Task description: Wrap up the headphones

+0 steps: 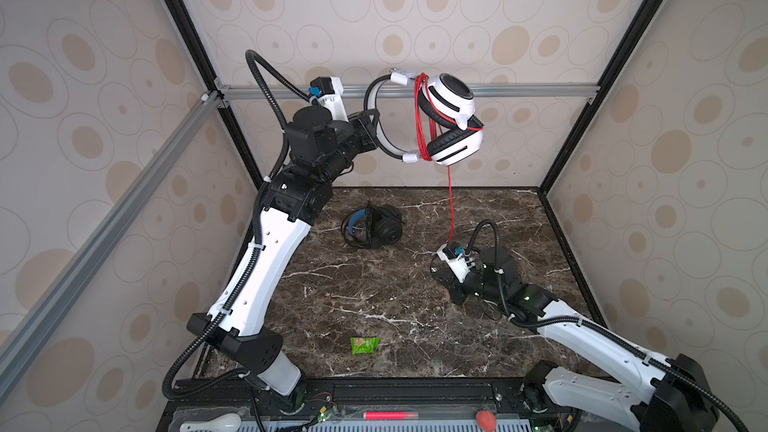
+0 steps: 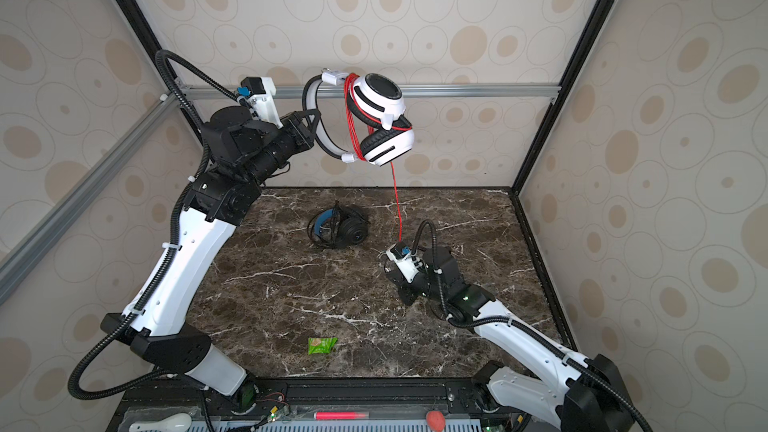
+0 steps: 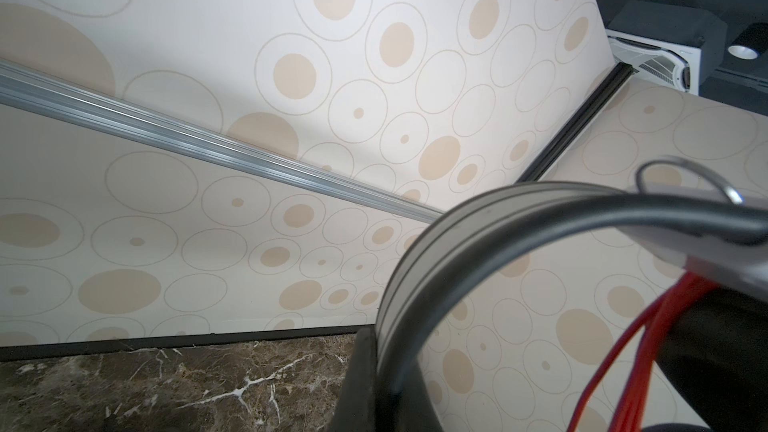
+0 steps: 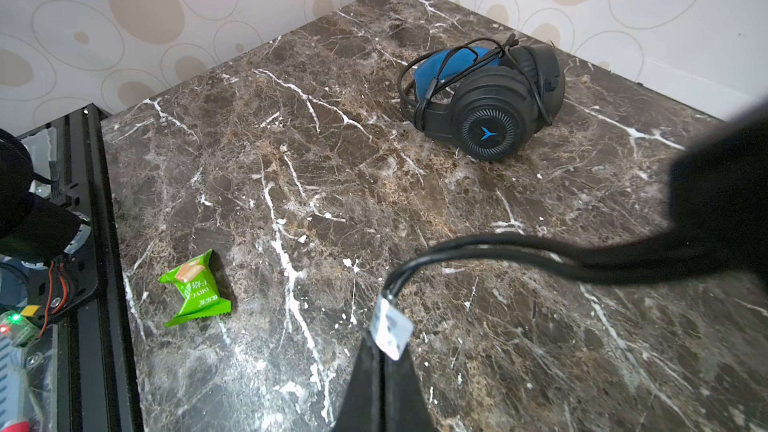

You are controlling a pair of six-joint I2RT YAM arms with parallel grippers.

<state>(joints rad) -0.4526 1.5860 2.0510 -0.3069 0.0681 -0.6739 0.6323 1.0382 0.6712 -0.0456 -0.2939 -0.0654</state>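
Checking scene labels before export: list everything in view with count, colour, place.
white headphones: 1, white with black cushions, held aloft above the table's rear
red cable: 1, red, looped round the white headphones, one strand hanging towards the right gripper
black headphones: 1, black and blue, on the table, rear centre
snack packet: 1, green, table front
plug: 1, silver, at the right gripper's tips
table: 1, brown marble
left gripper: 1, black, shut on the white headphones' headband
right gripper: 1, black, shut on the plug

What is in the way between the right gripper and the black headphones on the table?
Nothing visible. Only bare table lies between the right gripper and the black headphones. The green wrapper sits off to the side. The gripper is shut on a cable plug, though.
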